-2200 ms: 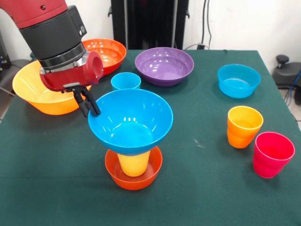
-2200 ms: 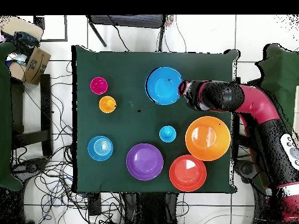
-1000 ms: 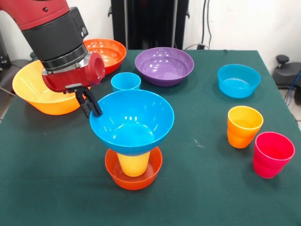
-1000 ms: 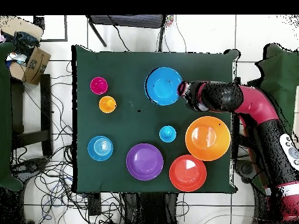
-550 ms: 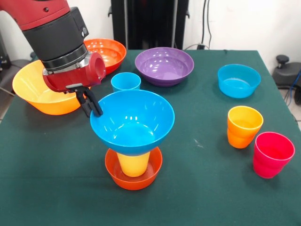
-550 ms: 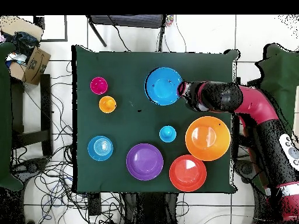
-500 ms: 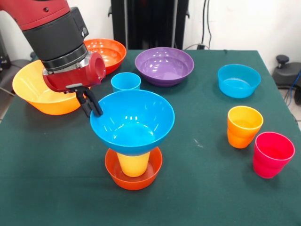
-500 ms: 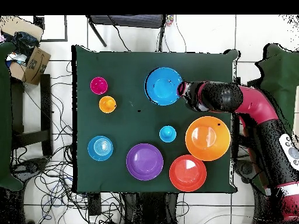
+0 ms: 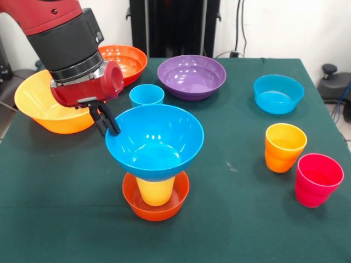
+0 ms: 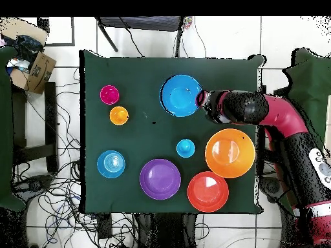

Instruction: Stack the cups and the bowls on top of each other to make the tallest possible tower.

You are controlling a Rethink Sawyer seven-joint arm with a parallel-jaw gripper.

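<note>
A: Step?

B: Placing the big blue bowl [image 9: 154, 141] on the tower [image 9: 156, 186]. Tower so far: small red-orange bowl [image 9: 156, 205] at the bottom, yellow cup [image 9: 155, 190] upright in it, blue bowl on the cup's rim. It stands toward the worktop [image 9: 66, 186] edge nearest the front camera.

A: Tool?

B: The tool [image 9: 105, 121] pinches the blue bowl's rim, fingers closed on it. Not let go yet.

A: Next move?

B: My guess: open, lift straight off without nudging the rim. A wide bowl on a narrow cup looks tippy. Then fetch another piece.

A: What's loose?

B: Blue cup [image 9: 146, 94] just behind the tower. Purple bowl [image 9: 191, 76] and red-orange bowl [image 9: 122, 60] by the far edge, light orange bowl [image 9: 44, 104] just inside a side edge beside the arm. Teal bowl [image 9: 278, 93], orange cup [image 9: 284, 146] and pink cup [image 9: 318, 178] along the opposite side, the two cups near each other.

A: Surface, room?

B: Dark green cloth on the worktop, flat. White walls, a black stand behind. The overhead view shows a tiled floor with cables and a cardboard box [image 10: 35, 70] off one corner.
</note>
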